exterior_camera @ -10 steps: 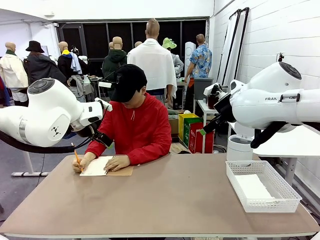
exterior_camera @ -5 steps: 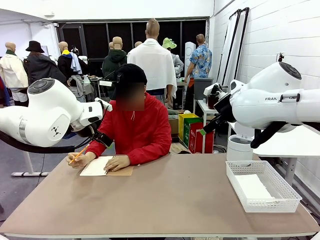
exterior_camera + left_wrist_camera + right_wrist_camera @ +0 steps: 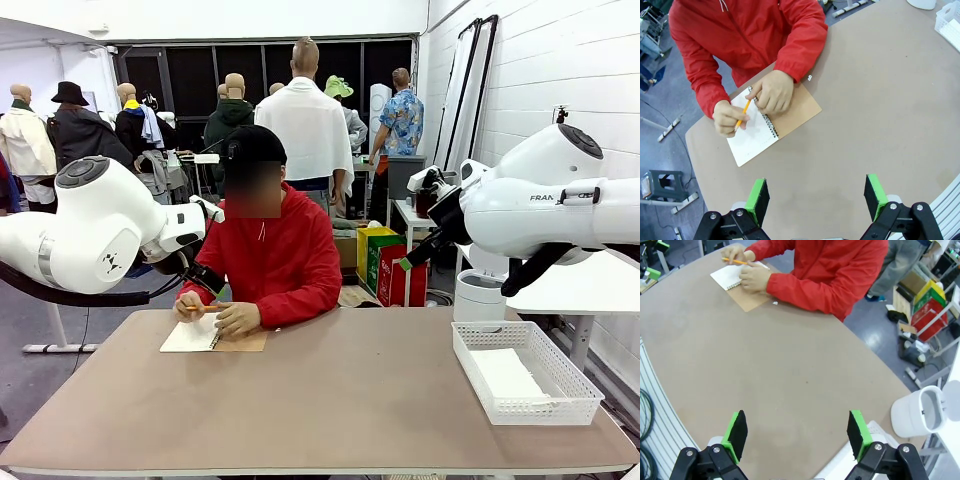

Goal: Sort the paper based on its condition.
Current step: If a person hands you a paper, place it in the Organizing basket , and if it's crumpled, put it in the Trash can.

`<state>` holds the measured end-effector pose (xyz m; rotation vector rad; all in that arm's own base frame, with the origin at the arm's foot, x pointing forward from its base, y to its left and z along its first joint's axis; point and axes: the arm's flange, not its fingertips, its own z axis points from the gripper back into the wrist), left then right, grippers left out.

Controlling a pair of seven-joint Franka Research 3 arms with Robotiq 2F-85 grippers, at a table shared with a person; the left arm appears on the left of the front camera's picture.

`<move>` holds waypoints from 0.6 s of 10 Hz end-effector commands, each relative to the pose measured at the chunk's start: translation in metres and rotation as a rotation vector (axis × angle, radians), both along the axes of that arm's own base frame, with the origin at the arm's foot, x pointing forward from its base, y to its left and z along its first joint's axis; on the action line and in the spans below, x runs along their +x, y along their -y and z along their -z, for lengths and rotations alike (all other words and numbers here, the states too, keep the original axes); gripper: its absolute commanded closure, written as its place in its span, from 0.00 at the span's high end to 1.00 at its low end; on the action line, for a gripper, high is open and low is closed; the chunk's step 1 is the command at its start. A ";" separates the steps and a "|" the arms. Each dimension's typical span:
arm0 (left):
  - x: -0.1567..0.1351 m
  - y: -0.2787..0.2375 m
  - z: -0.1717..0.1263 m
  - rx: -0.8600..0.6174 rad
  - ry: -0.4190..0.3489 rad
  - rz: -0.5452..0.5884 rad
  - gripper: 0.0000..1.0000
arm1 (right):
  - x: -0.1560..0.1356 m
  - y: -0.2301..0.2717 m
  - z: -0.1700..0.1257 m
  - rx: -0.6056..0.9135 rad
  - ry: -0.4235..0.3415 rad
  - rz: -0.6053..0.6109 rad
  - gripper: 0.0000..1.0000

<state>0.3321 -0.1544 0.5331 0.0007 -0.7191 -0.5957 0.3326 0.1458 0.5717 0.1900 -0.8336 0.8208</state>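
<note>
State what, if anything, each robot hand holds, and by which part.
Nothing. The left hand and the right hand both stand open and empty above the table.

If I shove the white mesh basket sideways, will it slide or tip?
Probably slides: the white mesh basket sits flat on the smooth table. Tipping seems unlikely, since it is low and wide. It looks light, thin mesh holding only flat white paper, and it stands near the table's edge, so a gentle push may carry it far.

Bright even light, wide-angle edge distortion
</note>
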 end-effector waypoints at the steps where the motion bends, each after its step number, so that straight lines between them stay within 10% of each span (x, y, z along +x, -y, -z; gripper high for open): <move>1: 0.000 0.000 0.000 0.003 0.000 -0.001 1.00 | 0.001 0.000 0.001 -0.005 0.000 0.007 1.00; 6: 0.000 0.000 0.000 0.003 0.000 -0.001 1.00 | 0.001 0.000 0.001 -0.005 0.000 0.007 1.00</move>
